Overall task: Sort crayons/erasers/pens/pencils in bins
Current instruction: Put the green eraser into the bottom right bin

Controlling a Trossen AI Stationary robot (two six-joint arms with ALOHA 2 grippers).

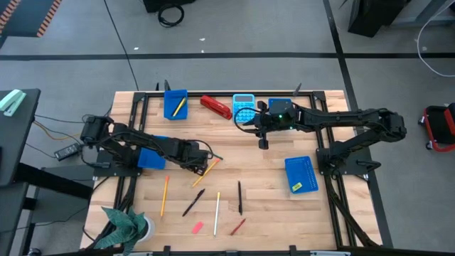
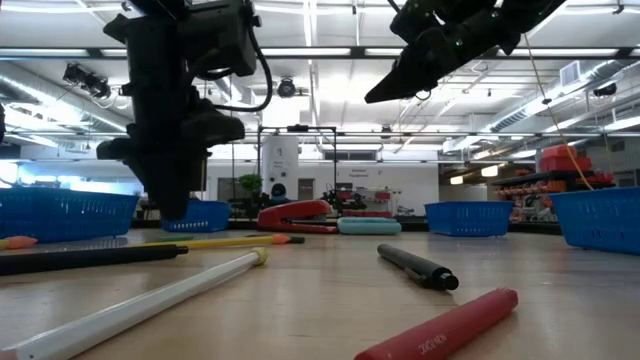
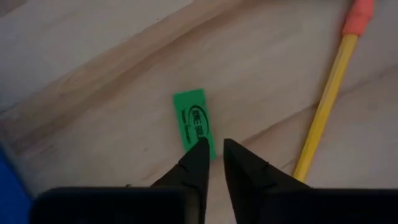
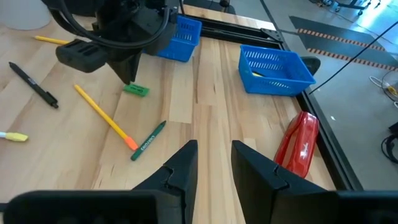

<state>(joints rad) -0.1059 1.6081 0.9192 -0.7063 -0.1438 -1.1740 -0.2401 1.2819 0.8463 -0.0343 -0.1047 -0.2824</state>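
The left gripper (image 3: 212,149) is hanging straight down over the small green rectangular eraser block (image 3: 195,122), its two dark fingertips (image 3: 200,151) standing only a narrow gap apart, with one tip at the eraser's near end; the block is lying flat on the wooden table (image 3: 93,68) and is not pinched, so I judge the jaws to be parting to straddle it for a pick. The right wrist view is showing the same: the tips are pointing down at the eraser, which is resting just beside the long thin yellow pencil with the orange end (image 4: 102,116) and near a short dark green crayon-like stick (image 4: 148,140). A low blue perforated plastic bin (image 1: 151,158) is sitting close behind this arm, likely the nearest drop place.

The right gripper (image 4: 213,163) is waiting raised over the far middle of the table, its fingers spread with nothing between them, near the red stapler (image 4: 298,144) and the light-blue calculator (image 1: 244,107). A second blue bin (image 4: 275,70) already holds a yellow stick, and a third blue bin (image 1: 300,175) near the right arm's base holds a small yellow block. Black pens (image 1: 239,197), a white pencil (image 1: 217,203), an orange pencil (image 1: 164,196), a red crayon (image 1: 237,226) and a pink eraser (image 1: 197,227) are lying loose along the near side, unsorted
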